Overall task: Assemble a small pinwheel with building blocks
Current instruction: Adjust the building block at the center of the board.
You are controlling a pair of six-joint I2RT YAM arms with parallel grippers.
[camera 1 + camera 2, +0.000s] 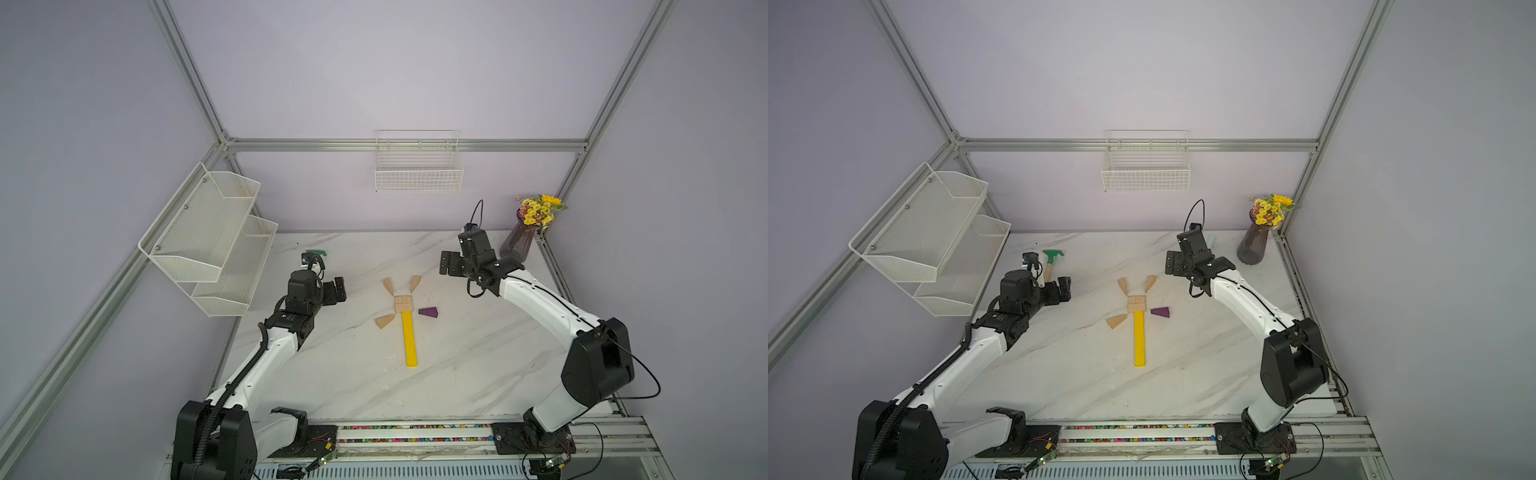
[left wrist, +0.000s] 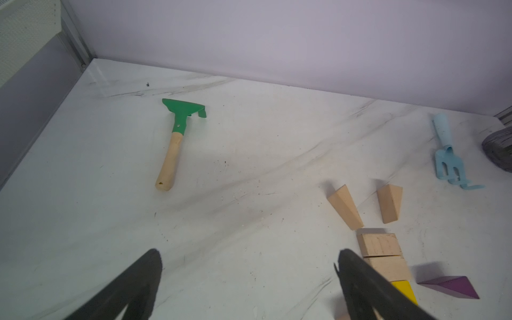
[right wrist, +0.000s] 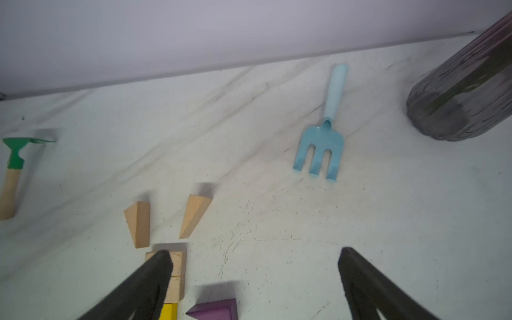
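The pinwheel lies flat mid-table in both top views: a pale wood square hub [image 1: 403, 303] of two blocks, a long yellow stick [image 1: 409, 338] running toward the front, two wood wedges [image 1: 387, 286] [image 1: 415, 283] behind the hub, one wood wedge [image 1: 385, 321] at its left and a purple wedge [image 1: 428, 311] at its right. My left gripper [image 1: 338, 290] hangs open left of the figure, nothing between its fingers [image 2: 153, 263]. Behind and right of the figure, my right gripper [image 1: 448, 263] is open and empty too. The hub [image 3: 178, 263] shows past one right finger.
A green toy rake [image 1: 1052, 257] lies at the back left, a light blue toy fork [image 3: 321, 149] at the back right. A dark vase of flowers [image 1: 517, 245] stands in the back right corner. A mesh shelf [image 1: 208, 232] overhangs the left edge; a wire basket [image 1: 417, 174] hangs on the back wall.
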